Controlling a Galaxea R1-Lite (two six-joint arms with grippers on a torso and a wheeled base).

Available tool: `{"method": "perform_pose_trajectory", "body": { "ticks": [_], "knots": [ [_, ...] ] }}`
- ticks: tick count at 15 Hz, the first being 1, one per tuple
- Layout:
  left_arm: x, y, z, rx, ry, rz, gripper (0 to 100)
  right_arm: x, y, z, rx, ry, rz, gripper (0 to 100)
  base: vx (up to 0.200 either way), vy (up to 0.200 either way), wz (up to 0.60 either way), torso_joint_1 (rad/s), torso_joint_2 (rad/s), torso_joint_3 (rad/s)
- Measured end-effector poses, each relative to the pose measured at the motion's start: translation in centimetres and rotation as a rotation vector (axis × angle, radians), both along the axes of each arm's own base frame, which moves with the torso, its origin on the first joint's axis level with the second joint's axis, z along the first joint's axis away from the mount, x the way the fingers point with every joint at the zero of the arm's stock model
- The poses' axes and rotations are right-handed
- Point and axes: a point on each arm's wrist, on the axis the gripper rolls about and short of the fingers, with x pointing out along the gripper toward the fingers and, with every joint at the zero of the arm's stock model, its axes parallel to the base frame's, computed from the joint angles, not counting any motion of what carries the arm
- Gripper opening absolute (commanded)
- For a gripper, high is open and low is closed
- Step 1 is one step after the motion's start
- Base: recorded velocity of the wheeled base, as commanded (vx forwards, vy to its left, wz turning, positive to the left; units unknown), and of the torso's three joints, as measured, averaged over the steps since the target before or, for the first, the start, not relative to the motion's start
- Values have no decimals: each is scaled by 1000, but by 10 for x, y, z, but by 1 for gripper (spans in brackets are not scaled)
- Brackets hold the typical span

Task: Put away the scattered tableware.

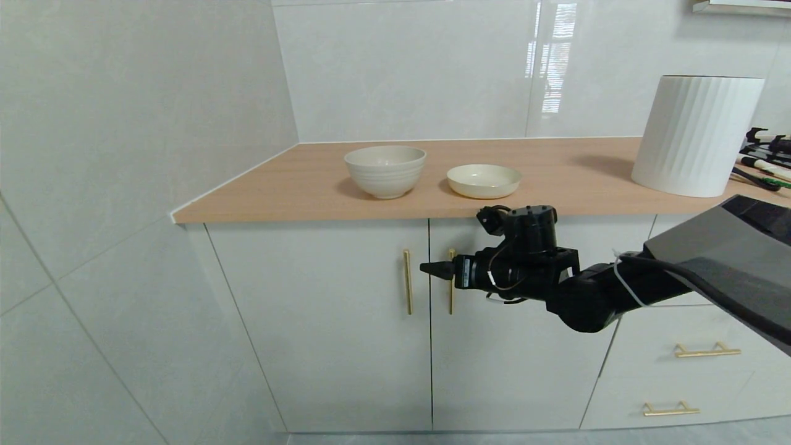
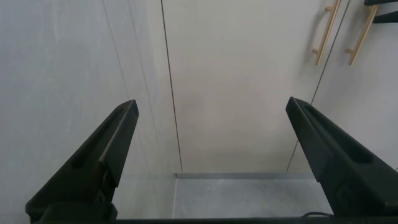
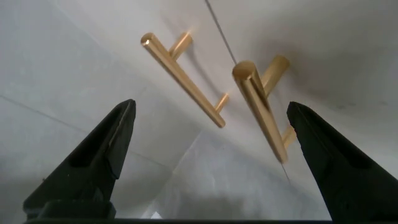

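Observation:
A deep cream bowl (image 1: 384, 170) and a shallow cream dish (image 1: 484, 180) stand side by side on the wooden countertop (image 1: 296, 191). Below them are two white cabinet doors with upright gold handles (image 1: 407, 281) (image 1: 452, 281). My right gripper (image 1: 435, 269) hovers in front of the doors at handle height, pointing left, just short of the right door's handle. In the right wrist view it (image 3: 208, 155) is open, with both gold handles (image 3: 183, 78) (image 3: 264, 109) close ahead between its fingers. My left gripper (image 2: 211, 155) is open and empty, low down, facing the cabinet front.
A tall white ribbed container (image 1: 698, 133) stands on the counter at the right, with several utensils (image 1: 763, 161) beyond it. Drawers with gold handles (image 1: 706, 351) (image 1: 670, 408) lie at the lower right. A tiled wall (image 1: 123, 185) closes off the left side.

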Motion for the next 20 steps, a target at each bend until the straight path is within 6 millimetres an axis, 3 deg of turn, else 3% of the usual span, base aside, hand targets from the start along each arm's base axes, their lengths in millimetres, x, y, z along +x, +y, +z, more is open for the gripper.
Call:
{"method": "perform_pose_trajectory", "body": {
  "ticks": [14, 20],
  "knots": [
    [0, 0, 0, 0, 0, 0, 100, 2, 15, -19, 39, -5, 14, 100, 0, 0, 0, 0, 0, 0],
    [0, 0, 0, 0, -1, 0, 100, -16, 17, -20, 39, 34, 100, 100, 0, 0, 0, 0, 0, 0]
  ]
}}
